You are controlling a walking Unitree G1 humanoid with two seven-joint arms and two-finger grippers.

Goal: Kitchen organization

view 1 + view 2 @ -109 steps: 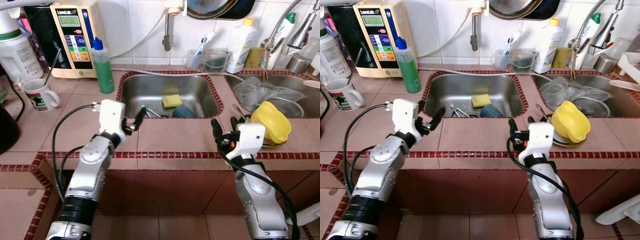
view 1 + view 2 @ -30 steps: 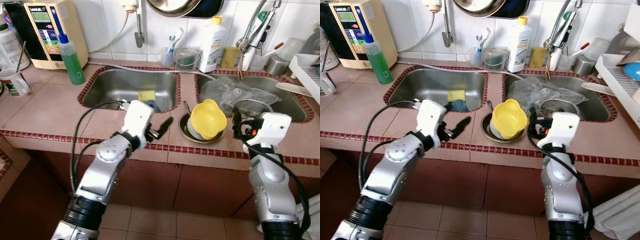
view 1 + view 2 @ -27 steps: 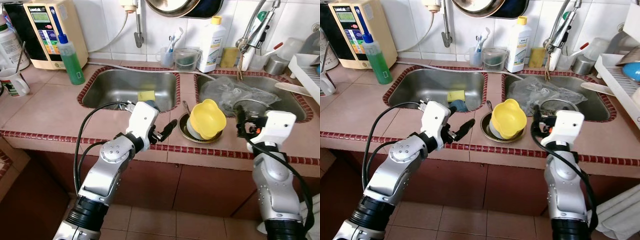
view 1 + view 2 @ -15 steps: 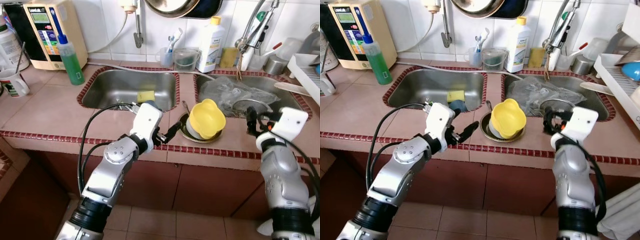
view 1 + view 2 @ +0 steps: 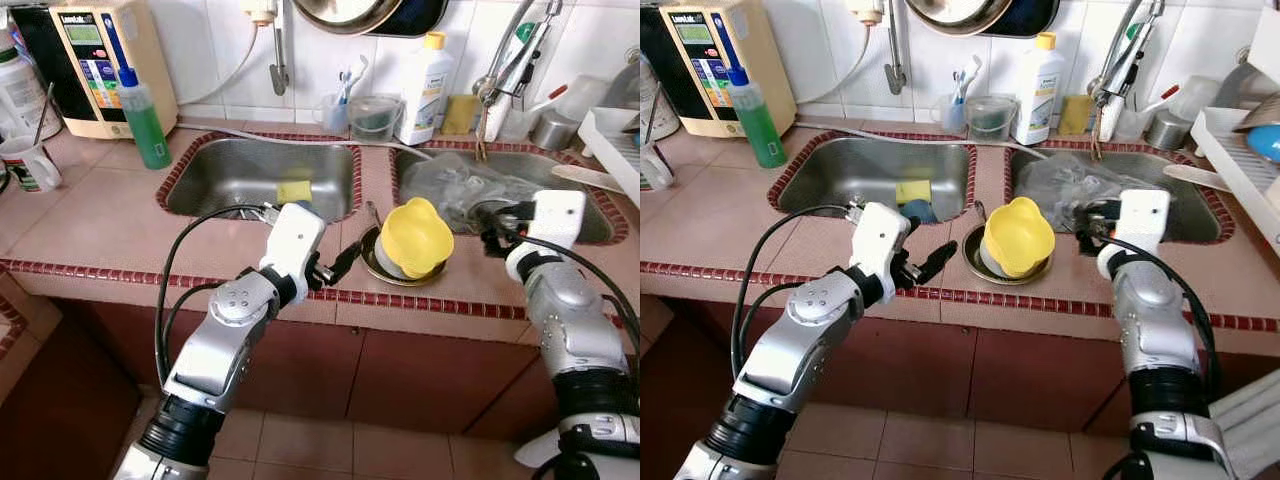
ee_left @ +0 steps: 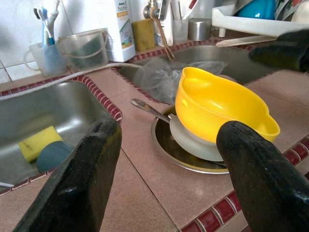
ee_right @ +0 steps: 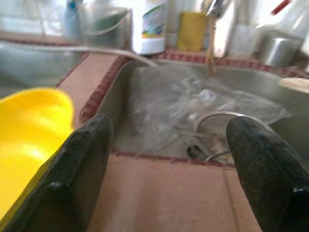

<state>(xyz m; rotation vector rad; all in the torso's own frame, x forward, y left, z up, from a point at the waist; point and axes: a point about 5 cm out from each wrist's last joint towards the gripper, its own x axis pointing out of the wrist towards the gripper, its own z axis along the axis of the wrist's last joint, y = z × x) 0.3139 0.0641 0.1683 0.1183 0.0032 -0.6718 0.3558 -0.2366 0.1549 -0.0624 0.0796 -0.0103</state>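
Observation:
A yellow bowl [image 5: 415,235] sits tilted on a pale bowl inside a shallow metal plate [image 5: 371,266], on the tiled counter in front of the two sinks. A spoon [image 6: 147,108] lies on the plate's rim. My left gripper [image 5: 340,265] is open just left of the plate, low over the counter's front edge, with its fingers [image 6: 82,179] aimed at the stack. To the right of the bowl hovers my right gripper [image 5: 495,225], open at the front edge of the right sink [image 5: 600,215], facing a crumpled clear plastic bag [image 7: 193,106].
The left sink [image 5: 220,180] holds a yellow sponge [image 5: 293,191] and a blue item. A green bottle [image 5: 143,120], a water machine [image 5: 85,60] and a mug [image 5: 30,163] stand at the left. A white bottle [image 5: 420,75], cups and a faucet [image 5: 510,60] line the back; a dish rack [image 5: 615,130] is at the right.
The camera has shifted right along the counter. My left gripper edged closer to the plate. My right gripper moved in toward the right sink's front edge.

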